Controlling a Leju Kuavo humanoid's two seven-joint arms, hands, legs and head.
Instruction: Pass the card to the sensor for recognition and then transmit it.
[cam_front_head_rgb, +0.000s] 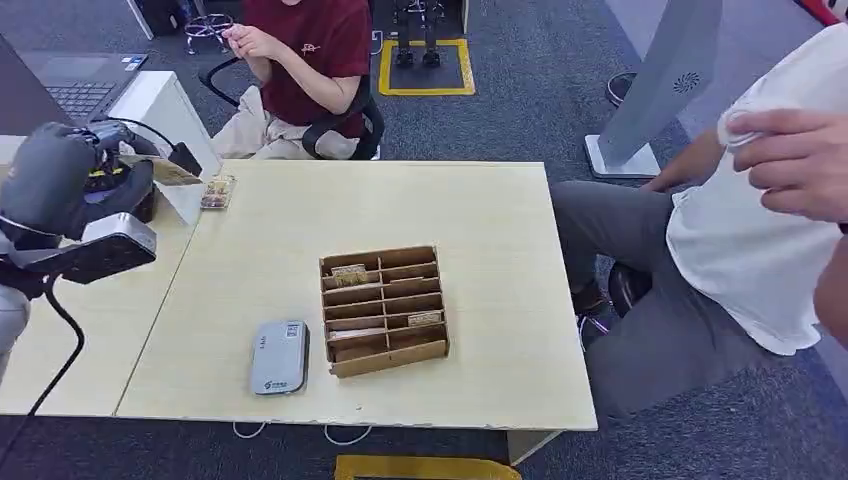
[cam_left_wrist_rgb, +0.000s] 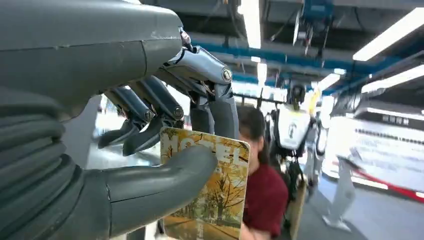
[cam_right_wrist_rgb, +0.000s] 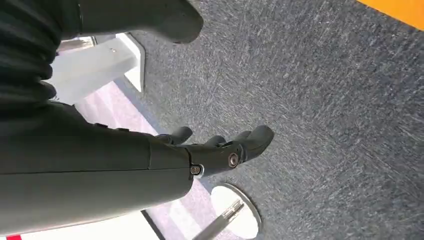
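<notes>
The left hand (cam_left_wrist_rgb: 165, 150) was raised at the left side of the table, and it held a glossy card printed with yellow autumn trees (cam_left_wrist_rgb: 210, 195) pinched between its thick grey thumb and its darker fingers (cam_left_wrist_rgb: 220, 107). The card stood roughly upright in that grip, its printed face turned toward the wrist camera. In the head view the same left hand (cam_front_head_rgb: 110, 185) hovered above the far-left part of the pale wooden table (cam_front_head_rgb: 500, 230), with an edge of the card (cam_front_head_rgb: 175, 172) showing just beyond it.

Nearer the camera than that hand and to its right, well apart from it, lay a flat grey rectangular sensor device (cam_front_head_rgb: 279, 356) on the table. Just beside the sensor, on the side farther from the hand, stood a brown cardboard organiser box with slotted compartments (cam_front_head_rgb: 383, 310), a few cards lying in its slots. A small clear plastic tray (cam_front_head_rgb: 217, 191) rested near the hand, just past the card.

Beyond the hand a person in a dark red shirt (cam_front_head_rgb: 300, 50) sat on an office chair. Far across the table a person in a white shirt and grey trousers (cam_front_head_rgb: 740, 240) sat.

The right hand (cam_right_wrist_rgb: 220, 150) hung over grey carpet (cam_right_wrist_rgb: 325, 100), its dark fingers loosely extended and holding nothing.
</notes>
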